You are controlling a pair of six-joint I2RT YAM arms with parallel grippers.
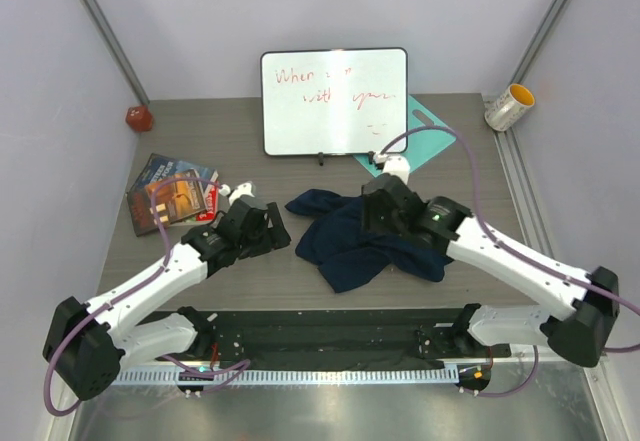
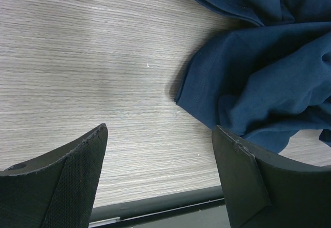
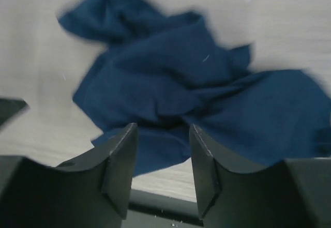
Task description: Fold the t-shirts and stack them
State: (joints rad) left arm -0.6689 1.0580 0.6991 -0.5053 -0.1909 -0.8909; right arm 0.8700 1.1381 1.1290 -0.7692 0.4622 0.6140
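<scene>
A robotics lab cell is indicated: a wood-grain bench (image 1: pixel 200 141) is enclosed by plain panels (image 1: pixel 300 11) on aluminium struts (image 1: pixel 101 26), a left arm (image 1: pixel 150 286) and right arm (image 1: pixel 510 261) are bolted to a black rail (image 1: pixel 320 331) at 6 o'clock, and a whiteboard (image 1: pixel 334 101) is propped at 12 o'clock

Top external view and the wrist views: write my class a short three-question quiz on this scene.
1. True or false: the t-shirts lie neatly folded in a stack.
2. What stands upright behind them? A) whiteboard B) laptop C) kettle
3. Fill in: the left end effector, jaws wide apart, hovers over bare ____.
Key: 1 false, they are crumpled; 2 A; 3 table.
</scene>
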